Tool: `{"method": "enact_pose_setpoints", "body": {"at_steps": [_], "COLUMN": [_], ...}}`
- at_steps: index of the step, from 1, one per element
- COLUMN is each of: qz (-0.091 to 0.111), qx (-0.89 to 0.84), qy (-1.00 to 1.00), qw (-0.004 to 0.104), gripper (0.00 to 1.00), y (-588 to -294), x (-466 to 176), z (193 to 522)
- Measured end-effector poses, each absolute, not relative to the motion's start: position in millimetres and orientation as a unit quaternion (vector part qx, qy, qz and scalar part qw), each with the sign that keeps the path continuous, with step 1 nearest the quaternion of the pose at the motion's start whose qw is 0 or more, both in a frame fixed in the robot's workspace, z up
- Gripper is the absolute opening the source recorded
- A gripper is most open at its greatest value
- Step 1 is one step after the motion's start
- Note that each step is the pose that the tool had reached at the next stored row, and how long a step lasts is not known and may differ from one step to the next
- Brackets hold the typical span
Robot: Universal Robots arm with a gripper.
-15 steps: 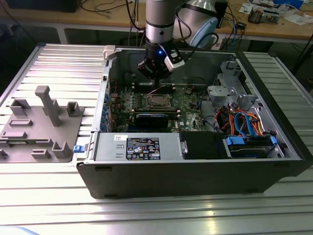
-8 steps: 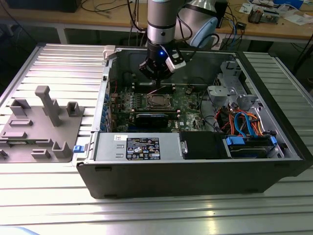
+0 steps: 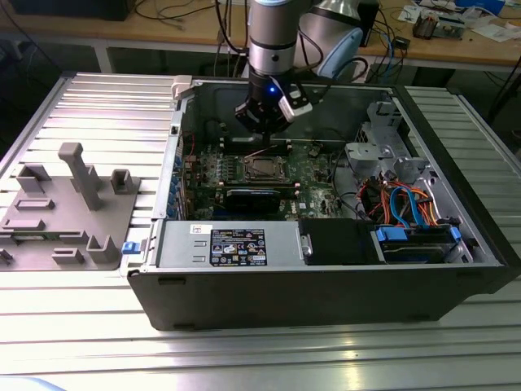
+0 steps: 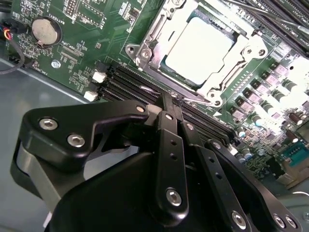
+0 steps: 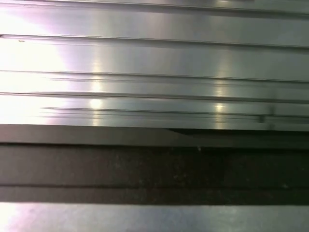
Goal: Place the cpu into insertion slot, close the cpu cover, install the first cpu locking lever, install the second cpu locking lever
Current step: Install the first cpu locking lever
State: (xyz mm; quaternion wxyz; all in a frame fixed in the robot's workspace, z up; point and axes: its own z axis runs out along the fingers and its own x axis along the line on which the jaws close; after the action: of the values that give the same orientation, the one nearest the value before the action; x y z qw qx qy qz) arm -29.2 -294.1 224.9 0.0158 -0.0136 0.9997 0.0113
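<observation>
The cpu [image 4: 195, 48], a pale silvery square, lies flat in the insertion slot [image 3: 260, 169] on the green motherboard [image 4: 72, 48]. The cpu cover [image 4: 251, 48], a silvery metal frame, lies down around the chip. A thin metal lever rod [image 4: 198, 99] runs along the socket edge nearest my fingers. My gripper [image 4: 170, 102] is shut with nothing between its black fingers [image 4: 169, 140]. Its tips sit just beside that rod; whether they touch it I cannot tell. In the exterior view my gripper [image 3: 262, 134] hangs over the board just behind the socket.
The open computer case [image 3: 326, 277] stands on a ridged aluminium table [image 3: 81, 98]. Dark memory slots [image 4: 120, 82] lie beside the socket, and a round coin battery [image 4: 45, 30] farther off. Coloured cables [image 3: 407, 199] and drive bays fill the case on the exterior view's right. A grey fixture tray [image 3: 69, 212] sits at its left.
</observation>
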Motion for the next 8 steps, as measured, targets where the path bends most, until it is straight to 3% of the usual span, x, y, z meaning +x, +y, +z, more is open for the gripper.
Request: {"method": "enact_pose_setpoints", "body": {"at_steps": [8], "qz": [0.011], "qx": [-0.01], "qy": [1.0], "qw": [0.016], "gripper": [0.11], "y": [-294.4], "x": [-25.7], "z": [222.1]}}
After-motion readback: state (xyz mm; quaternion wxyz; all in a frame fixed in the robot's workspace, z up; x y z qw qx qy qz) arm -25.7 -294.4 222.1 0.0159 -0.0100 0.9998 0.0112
